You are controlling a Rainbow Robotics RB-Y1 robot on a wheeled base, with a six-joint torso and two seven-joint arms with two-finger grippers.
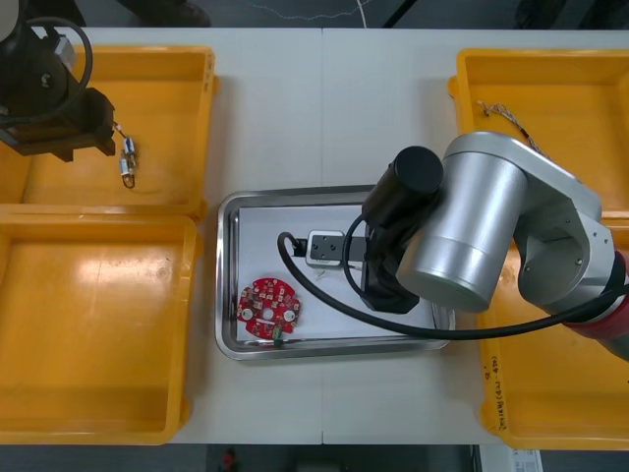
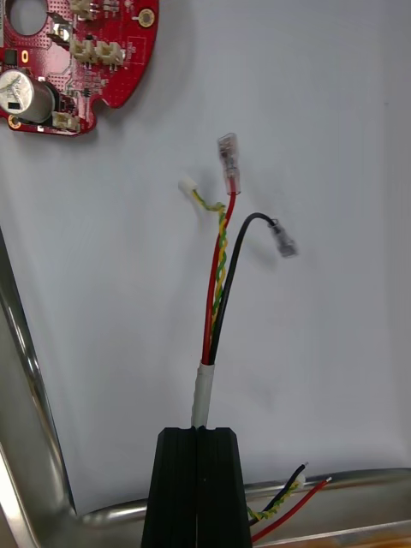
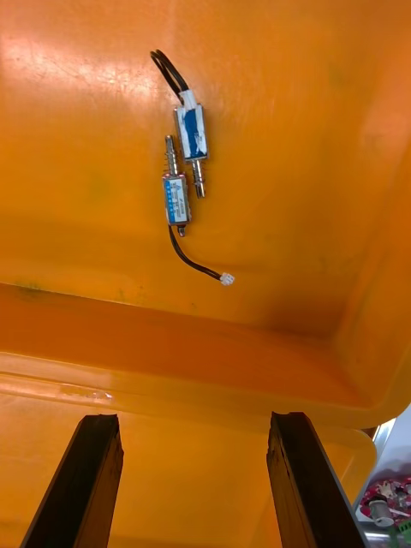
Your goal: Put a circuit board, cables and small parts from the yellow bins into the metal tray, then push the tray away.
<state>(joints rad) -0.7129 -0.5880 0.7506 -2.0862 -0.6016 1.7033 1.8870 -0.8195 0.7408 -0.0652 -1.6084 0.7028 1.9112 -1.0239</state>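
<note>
**right gripper holds cable over tray; left gripper open above small parts**

front view: the right arm (image 1: 472,236) reaches over the metal tray (image 1: 228,295) and covers its right half. the round red circuit board (image 1: 267,308) lies on the tray's white floor, toward the left. the left gripper (image 1: 98,123) hangs over the far left yellow bin (image 1: 177,69), just beside two small metal parts (image 1: 128,162).

right wrist view: the right gripper (image 2: 199,479) is clenched on the white sleeve of a red, yellow and black cable bundle (image 2: 214,291). the loose ends point toward the board, well apart from it. you cannot tell whether they touch the floor. judge this hold as set for release onto bare floor. note the tray rim just beside the fingers.

left wrist view: the left fingers (image 3: 86,479) stand apart, holding nothing. the parts lie side by side beyond a bin wall (image 3: 171,360). expect that wall to hinder a low approach.
</note>
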